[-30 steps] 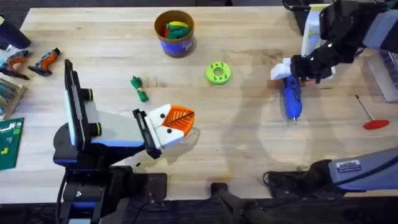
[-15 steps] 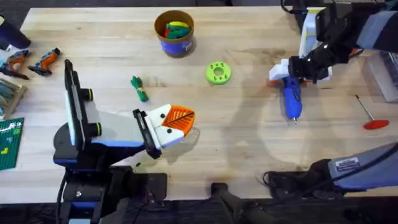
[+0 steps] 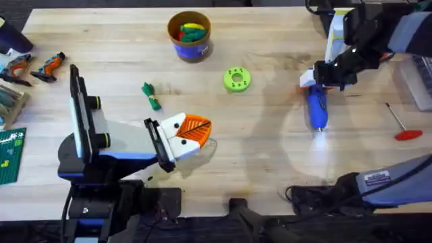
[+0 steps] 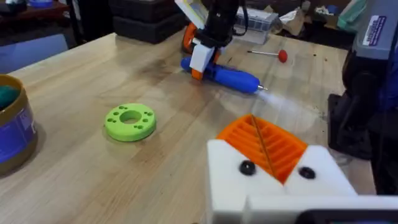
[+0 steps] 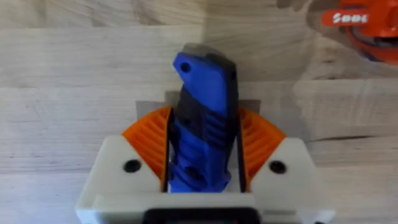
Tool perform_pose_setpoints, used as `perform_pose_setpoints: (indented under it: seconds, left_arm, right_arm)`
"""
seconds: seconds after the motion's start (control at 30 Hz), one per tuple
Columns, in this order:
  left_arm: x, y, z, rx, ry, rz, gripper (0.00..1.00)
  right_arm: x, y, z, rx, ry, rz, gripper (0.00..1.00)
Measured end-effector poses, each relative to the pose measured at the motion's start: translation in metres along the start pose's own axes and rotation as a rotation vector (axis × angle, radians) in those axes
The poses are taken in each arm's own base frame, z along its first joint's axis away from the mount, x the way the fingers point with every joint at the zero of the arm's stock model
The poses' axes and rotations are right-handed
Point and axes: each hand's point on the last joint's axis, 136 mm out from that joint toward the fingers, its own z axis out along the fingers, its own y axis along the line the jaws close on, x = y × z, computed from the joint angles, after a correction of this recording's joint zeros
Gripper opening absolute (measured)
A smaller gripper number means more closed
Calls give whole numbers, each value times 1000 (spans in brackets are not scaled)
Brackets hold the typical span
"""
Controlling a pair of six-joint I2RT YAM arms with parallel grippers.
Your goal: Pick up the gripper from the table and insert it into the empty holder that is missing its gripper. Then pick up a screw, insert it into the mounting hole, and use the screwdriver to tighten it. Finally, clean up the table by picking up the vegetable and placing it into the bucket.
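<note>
- Since a moment ago, the right gripper (image 3: 317, 86) has shifted slightly toward the bench's right edge, its white and orange fingers now pressed against both sides of the screwdriver (image 3: 317, 108).
- In the right wrist view, the orange pads (image 5: 148, 140) clamp the blue body of the screwdriver (image 5: 202, 124) from either side.
- That blue tool lies on the wood near the right end of the bench, its thin metal bit pointing toward the front edge.
- A thin rod with a red handle (image 3: 402, 125) lies closer to the right edge.
- A lime-green disc (image 3: 236, 79) sits near the middle of the bench.
- The bucket (image 3: 190, 36) stands near the back edge, with colourful toy foods inside.
- The vegetable (image 3: 151, 96) lies left of centre, apart from the bucket.
- The left gripper (image 3: 192, 135) hovers near the front edge, its orange-tipped fingers pressed together and holding nothing.
</note>
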Motion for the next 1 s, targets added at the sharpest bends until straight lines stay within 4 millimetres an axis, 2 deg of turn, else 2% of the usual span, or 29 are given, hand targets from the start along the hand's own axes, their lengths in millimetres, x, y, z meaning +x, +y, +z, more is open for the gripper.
perform_pose_setpoints:
  seconds: [0.03,0.1,0.13,0.17,0.2,0.57,0.7,0.83,0.9,1.0]
  left_arm:
    - [0,0,0,0,0,0,4]
    - [0,0,0,0,0,0,4]
    - [0,0,0,0,0,0,4]
    - [0,0,0,0,0,0,4]
    - [0,0,0,0,0,0,4]
    - [0,0,0,0,0,0,4]
    - [0,0,0,0,0,0,4]
    - [0,0,0,0,0,0,4]
    - [0,0,0,0,0,0,4]
    - [0,0,0,0,0,0,4]
  right_arm:
    - [0,0,0,0,0,-1,454]
    - [1,0,0,1,2,-2,211]
    - [1,0,0,1,6,-2,123]
    - [2,0,0,1,10,2,45]
    - [3,0,0,-1,11,4,24]
    - [3,0,0,-1,13,5,27]
    - [4,0,-9,-1,9,5,27]
    - [-20,0,-45,-1,-104,6,27]
    - [-41,2,-77,-4,-213,5,27]
    - [-72,11,-135,-14,-393,-19,27]
